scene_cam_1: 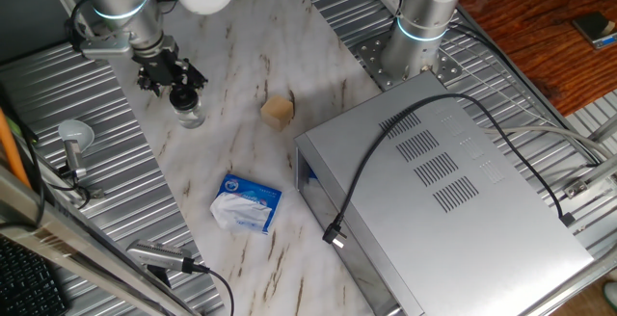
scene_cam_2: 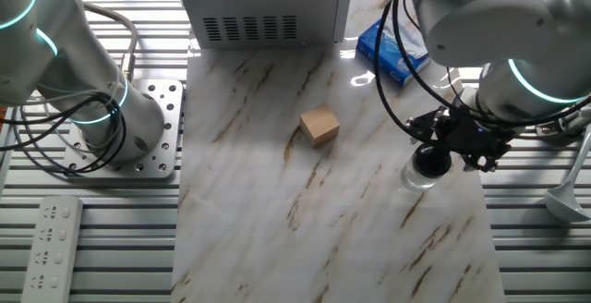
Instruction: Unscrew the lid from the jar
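The small clear glass jar (scene_cam_1: 190, 116) stands upright on the marble tabletop at the left; in the other fixed view it (scene_cam_2: 415, 177) is at the right. The black round lid (scene_cam_1: 181, 95) sits on top of the jar and also shows in the other fixed view (scene_cam_2: 430, 161). My gripper (scene_cam_1: 179, 89) points down from above, and its black fingers are wide open near the lid; it also shows in the other fixed view (scene_cam_2: 438, 154). Whether the lid is still threaded on the jar cannot be told.
A tan cube (scene_cam_1: 278, 112) lies on the marble right of the jar. A blue-and-white packet (scene_cam_1: 247, 203) lies nearer the front. A large grey metal box (scene_cam_1: 453, 191) with a cable fills the right. A second arm's base (scene_cam_1: 415, 37) stands behind it. A metal ladle (scene_cam_1: 72, 138) lies at the left.
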{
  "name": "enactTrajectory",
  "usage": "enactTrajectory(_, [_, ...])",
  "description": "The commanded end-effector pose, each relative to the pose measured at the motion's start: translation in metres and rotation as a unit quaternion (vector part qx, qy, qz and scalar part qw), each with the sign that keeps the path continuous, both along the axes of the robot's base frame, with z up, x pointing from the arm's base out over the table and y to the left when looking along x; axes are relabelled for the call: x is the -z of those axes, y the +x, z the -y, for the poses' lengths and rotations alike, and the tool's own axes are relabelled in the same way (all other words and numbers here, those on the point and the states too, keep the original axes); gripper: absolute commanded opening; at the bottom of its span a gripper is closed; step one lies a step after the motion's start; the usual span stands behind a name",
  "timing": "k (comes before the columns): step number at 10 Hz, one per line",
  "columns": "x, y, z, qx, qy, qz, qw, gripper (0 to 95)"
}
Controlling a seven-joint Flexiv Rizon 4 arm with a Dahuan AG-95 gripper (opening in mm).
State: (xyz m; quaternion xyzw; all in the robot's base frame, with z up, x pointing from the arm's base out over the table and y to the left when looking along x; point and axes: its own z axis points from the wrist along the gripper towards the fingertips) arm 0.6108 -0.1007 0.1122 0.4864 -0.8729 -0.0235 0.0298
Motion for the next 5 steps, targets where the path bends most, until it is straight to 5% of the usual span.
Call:
enactTrajectory(1, [0.0027, -0.0008, 0.0004, 0.059, -0.004, -0.003, 0.9983, 76.0])
enactTrajectory(5, [0.0063, -0.0042, 0.0007, 0.122, -0.005, -0.003, 0.9926, 76.0])
